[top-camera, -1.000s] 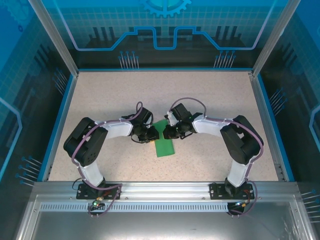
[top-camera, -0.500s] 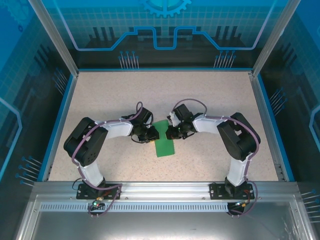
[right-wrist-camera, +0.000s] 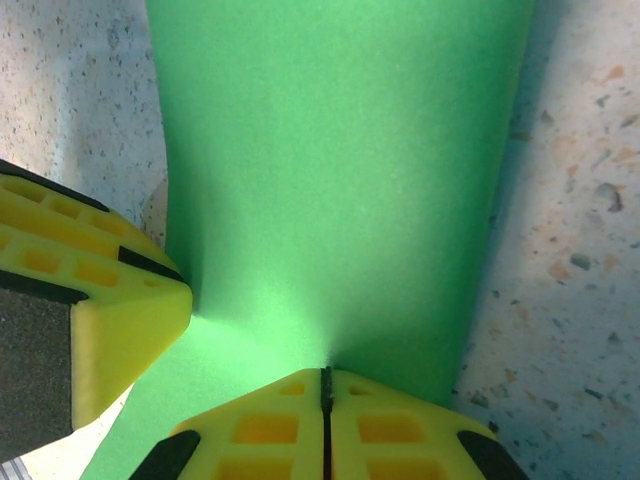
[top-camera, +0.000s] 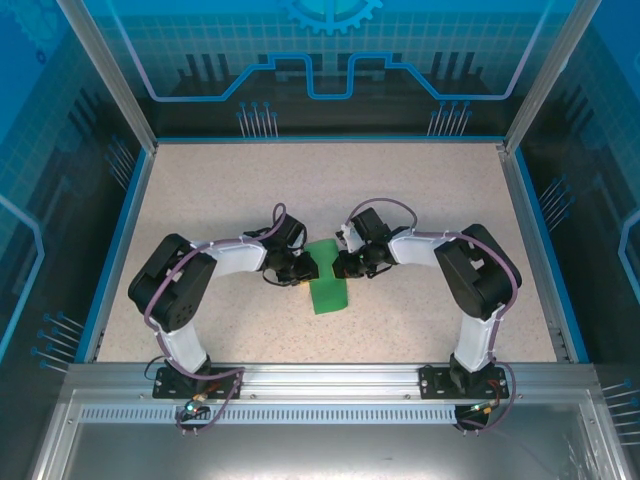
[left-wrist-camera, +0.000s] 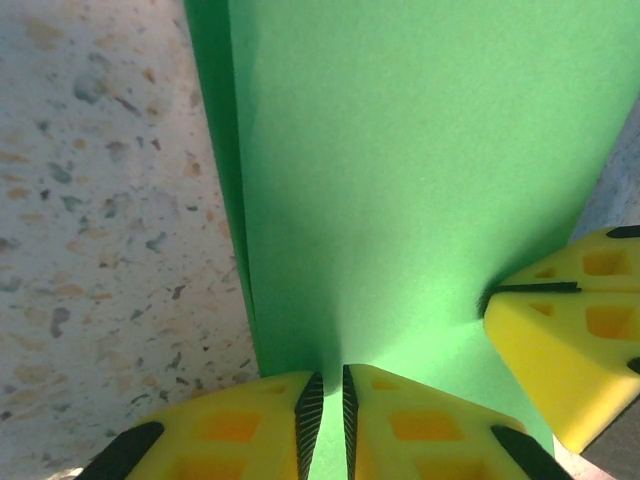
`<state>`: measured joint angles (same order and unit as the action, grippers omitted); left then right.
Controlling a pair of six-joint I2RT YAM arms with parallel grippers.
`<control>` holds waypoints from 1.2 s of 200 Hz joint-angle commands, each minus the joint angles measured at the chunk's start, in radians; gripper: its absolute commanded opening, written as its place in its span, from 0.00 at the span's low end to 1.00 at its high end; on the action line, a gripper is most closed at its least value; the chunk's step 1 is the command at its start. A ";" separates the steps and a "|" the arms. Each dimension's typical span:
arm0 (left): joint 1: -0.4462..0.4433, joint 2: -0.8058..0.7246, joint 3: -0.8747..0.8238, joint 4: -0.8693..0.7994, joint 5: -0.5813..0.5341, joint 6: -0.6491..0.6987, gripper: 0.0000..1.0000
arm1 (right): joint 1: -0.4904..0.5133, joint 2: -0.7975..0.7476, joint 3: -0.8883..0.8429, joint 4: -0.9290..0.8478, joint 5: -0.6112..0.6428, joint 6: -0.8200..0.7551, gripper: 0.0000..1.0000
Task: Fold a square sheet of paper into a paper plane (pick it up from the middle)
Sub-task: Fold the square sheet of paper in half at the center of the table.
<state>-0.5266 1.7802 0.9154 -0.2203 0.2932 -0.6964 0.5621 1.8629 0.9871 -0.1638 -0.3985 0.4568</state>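
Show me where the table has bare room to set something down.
Free: the far table between back wall and arms; the near strip between green sheet and base rail. Crowded: centre, where left end effector and right end effector pinch it.

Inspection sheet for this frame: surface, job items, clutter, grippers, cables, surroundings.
Surface: speckled beige tabletop, bare around the arms.
Job's things: thin bright green sheet of paper, folded into a narrow strip, at table centre between the arms.
Clutter: nothing seen.
Grippers: left gripper and right gripper, yellow fingers, both shut on the paper's middle from opposite sides.
Cables: purple cables run along both arms, clear of the paper.
Surroundings: blue printed enclosure walls; aluminium rail at the near edge.
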 commanded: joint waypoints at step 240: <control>-0.011 0.112 0.005 -0.120 -0.109 0.078 0.20 | -0.054 -0.012 0.137 -0.056 -0.020 -0.031 0.07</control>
<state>-0.5285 1.8076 0.9531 -0.2314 0.2955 -0.6476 0.5209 1.9007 1.0885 -0.2039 -0.4152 0.4324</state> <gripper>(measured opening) 0.197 0.075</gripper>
